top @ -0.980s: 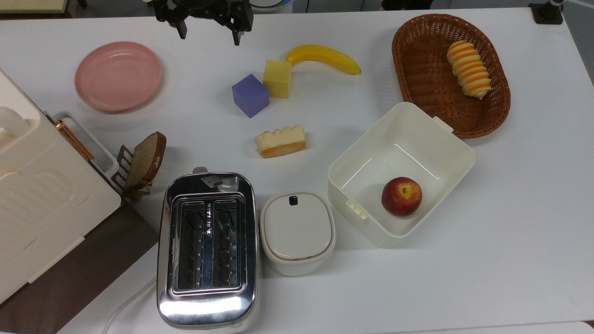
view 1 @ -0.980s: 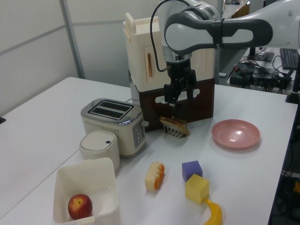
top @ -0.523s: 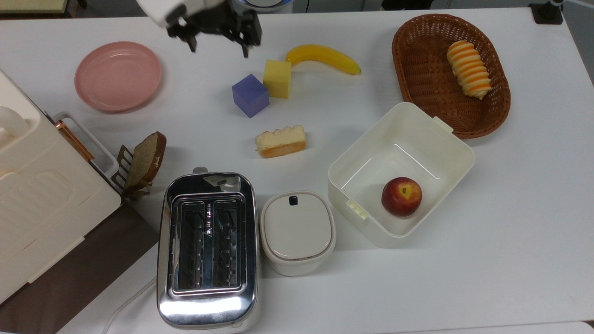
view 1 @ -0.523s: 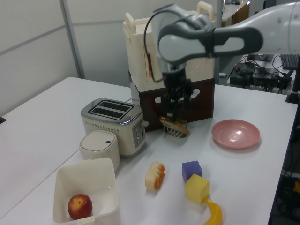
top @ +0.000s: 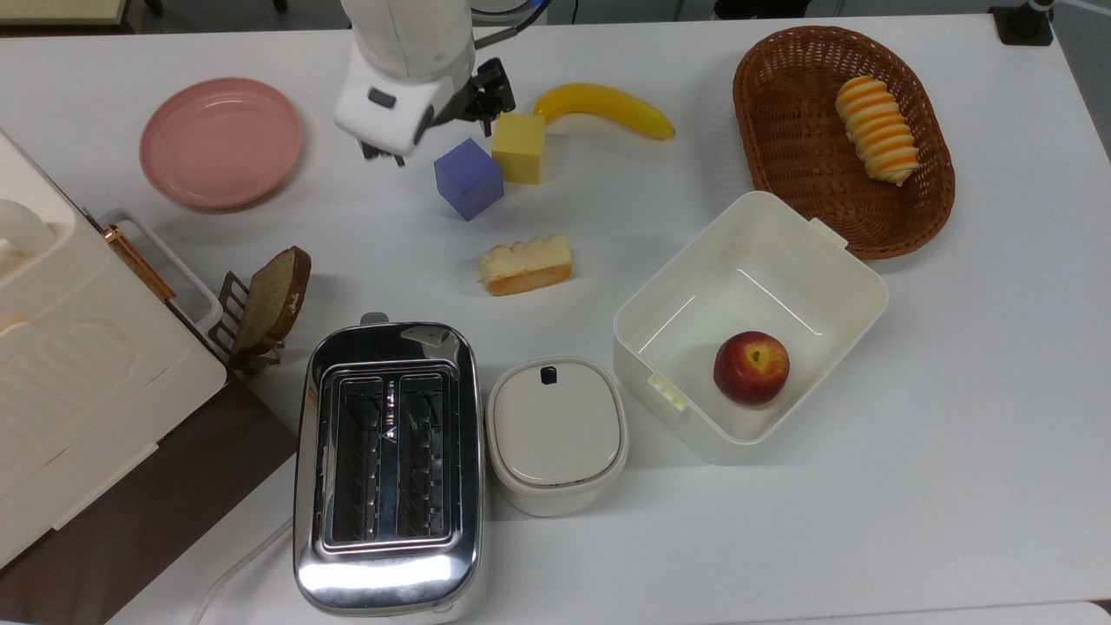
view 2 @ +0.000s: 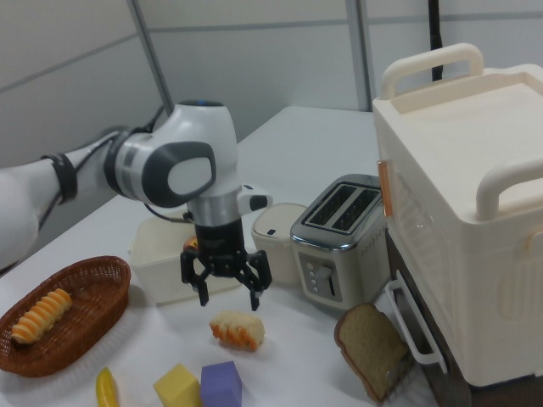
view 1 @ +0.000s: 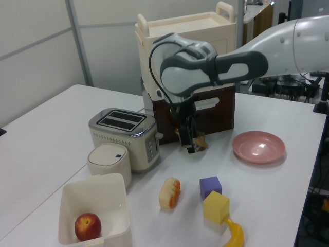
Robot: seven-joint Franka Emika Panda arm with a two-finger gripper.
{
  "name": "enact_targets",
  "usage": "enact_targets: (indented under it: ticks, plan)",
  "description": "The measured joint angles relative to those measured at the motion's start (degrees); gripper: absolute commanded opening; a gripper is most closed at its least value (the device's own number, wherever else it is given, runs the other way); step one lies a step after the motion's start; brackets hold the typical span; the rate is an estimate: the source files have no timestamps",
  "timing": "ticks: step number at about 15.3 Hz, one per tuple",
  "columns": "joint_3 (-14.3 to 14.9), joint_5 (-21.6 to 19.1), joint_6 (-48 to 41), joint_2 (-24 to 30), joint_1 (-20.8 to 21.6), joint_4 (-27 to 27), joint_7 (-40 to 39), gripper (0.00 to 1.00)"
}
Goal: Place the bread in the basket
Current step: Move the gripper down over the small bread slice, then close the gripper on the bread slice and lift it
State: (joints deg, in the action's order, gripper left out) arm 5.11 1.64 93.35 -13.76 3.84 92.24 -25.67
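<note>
Top view: the bread [top: 525, 265] lies on the table [top: 955, 434], alone, between the purple cube [top: 469, 179] and the lidded pot [top: 556, 434]. The basket [top: 781, 130] sits well apart at the top view's upper right, holding just a striped roll [top: 877, 129]. The white tub [top: 751, 323] with an apple [top: 752, 367] stands between bread and basket. The arm's wrist hangs over the table beside the cubes, near the pink plate [top: 221, 142].

Left view: the gripper [view 1: 190, 145] points down, above the table and behind the bread [view 1: 170, 192], with clear air between them. Toaster [view 1: 123, 136] and pot [view 1: 108, 162] stand to the left view's left.

Right view: the gripper [view 2: 227, 298] hovers high above the table, on the cubes' side of the bread [view 2: 237, 330], jaws spread wide, holding nothing. The basket [view 2: 64, 318] is at the right view's lower left.

I judge the task barely begun: the approach is under way, and the descent, grasp, lift, carry past the tub and release into the basket all remain.
</note>
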Motion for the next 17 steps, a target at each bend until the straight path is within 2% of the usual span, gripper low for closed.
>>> enact_targets:
  ticks: [2, 6, 12, 14, 15, 16, 17]
  plan:
    - [-0.05, 2.73, 3.94, -2.78, 0.95, 0.53, -5.40, 1.00]
    - [-0.15, 5.37, 10.65, -7.61, 3.32, 0.86, -6.64, 1.00]
    - [-0.34, 7.42, 13.93, -11.90, 9.58, 0.92, -6.58, 0.99]
    - [-0.34, 9.68, 14.52, -13.64, 11.00, 0.92, -5.14, 0.85]
    - [-0.34, 11.02, 15.46, -14.54, 11.43, 0.91, -3.82, 0.74]
    - [-0.34, 12.18, 16.24, -15.28, 11.72, 0.89, -2.65, 0.69]
    - [-0.33, 13.10, 16.67, -15.79, 11.91, 0.82, -1.79, 0.68]
